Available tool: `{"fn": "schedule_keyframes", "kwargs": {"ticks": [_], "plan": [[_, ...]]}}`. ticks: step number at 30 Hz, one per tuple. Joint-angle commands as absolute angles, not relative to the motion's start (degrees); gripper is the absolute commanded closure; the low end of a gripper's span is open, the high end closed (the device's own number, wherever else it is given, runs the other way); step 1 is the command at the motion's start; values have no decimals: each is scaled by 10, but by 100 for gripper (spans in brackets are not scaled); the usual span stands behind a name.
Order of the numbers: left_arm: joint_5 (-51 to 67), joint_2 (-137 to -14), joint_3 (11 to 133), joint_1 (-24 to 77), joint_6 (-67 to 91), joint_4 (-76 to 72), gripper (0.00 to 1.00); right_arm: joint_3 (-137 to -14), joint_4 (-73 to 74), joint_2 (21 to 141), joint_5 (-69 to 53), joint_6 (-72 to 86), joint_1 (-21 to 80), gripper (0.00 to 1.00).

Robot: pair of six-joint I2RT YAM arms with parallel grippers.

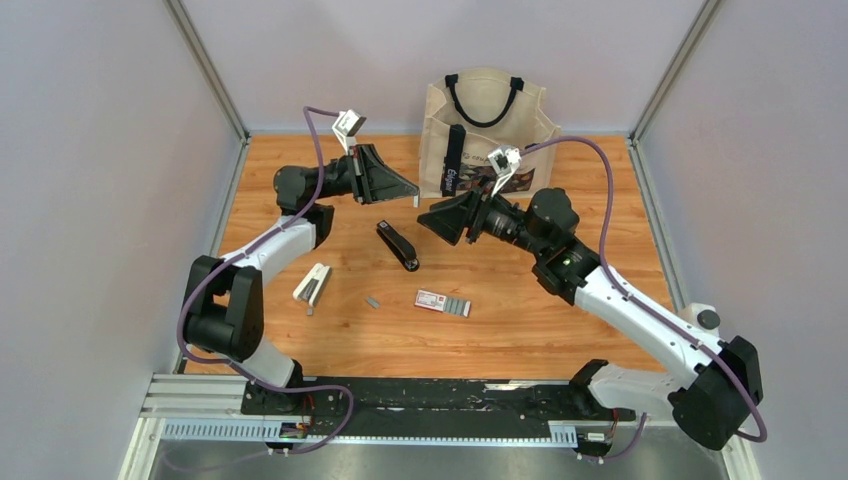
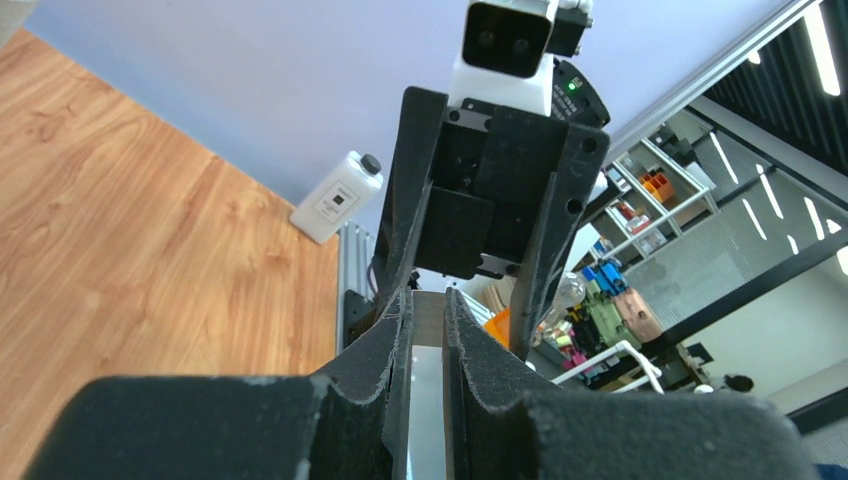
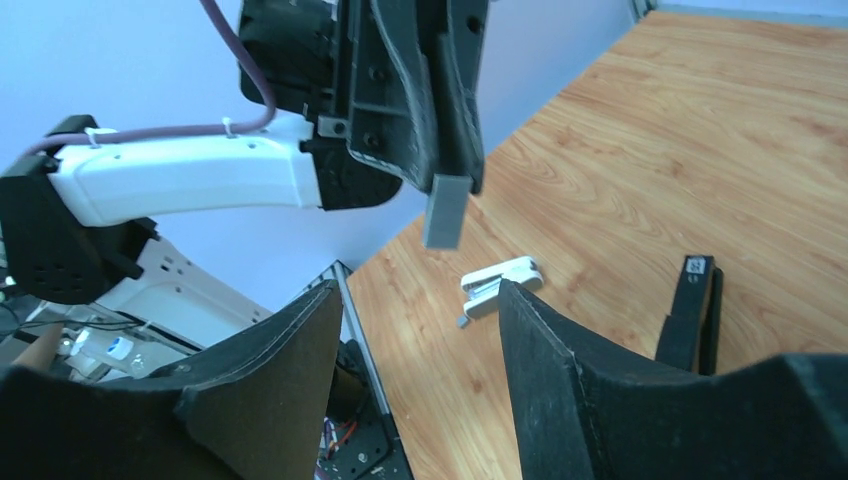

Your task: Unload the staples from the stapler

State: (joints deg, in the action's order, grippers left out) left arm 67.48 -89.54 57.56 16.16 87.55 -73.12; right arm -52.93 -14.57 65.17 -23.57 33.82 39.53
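1. The left gripper [image 3: 455, 185] is closed on the staples [image 3: 444, 212]; the grey strip sticks out below its fingertips
2. The staples hang in the air above the table [image 1: 560, 330], not touching it
3. The right gripper [image 3: 420, 290] faces the left one from near by, with its jaws apart and nothing between them
4. The black stapler [image 1: 397, 245] lies closed on the table, just below the two grippers in the top view
5. A white stapler [image 1: 313, 283] lies further left, near the left arm
6. A small grey piece [image 1: 373, 300] lies between the white stapler and a flat box [image 1: 442, 302]; I cannot tell what it is
7. A bag [image 1: 487, 125] stands at the far edge
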Motion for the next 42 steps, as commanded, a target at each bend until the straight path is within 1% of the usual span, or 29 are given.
{"fn": "schedule_keyframes", "kwargs": {"ticks": [1, 13, 23, 33, 36, 37, 39, 40, 42], "plan": [[676, -871, 573, 168, 885, -797, 95, -571, -193, 669, -265, 372, 389, 39], [689, -865, 567, 173, 883, -797, 95, -581, -226, 708, -265, 394, 385, 49], [692, -871, 564, 174, 874, -797, 95, -578, -222, 706, -259, 395, 386, 71], [692, -872, 568, 176, 868, -797, 94, -569, -223, 707, -259, 398, 385, 82], [696, -871, 567, 178, 863, -797, 89, -565, -222, 706, -257, 398, 386, 84], [697, -871, 568, 178, 862, -797, 82, -563, -220, 705, -255, 397, 385, 84], [700, -872, 572, 178, 858, -797, 76, -564, -198, 702, -244, 391, 386, 85], [701, -873, 573, 178, 855, -797, 71, -565, -184, 700, -238, 388, 385, 85], [703, -872, 576, 177, 847, -797, 62, -562, -143, 692, -218, 378, 386, 87]]}}
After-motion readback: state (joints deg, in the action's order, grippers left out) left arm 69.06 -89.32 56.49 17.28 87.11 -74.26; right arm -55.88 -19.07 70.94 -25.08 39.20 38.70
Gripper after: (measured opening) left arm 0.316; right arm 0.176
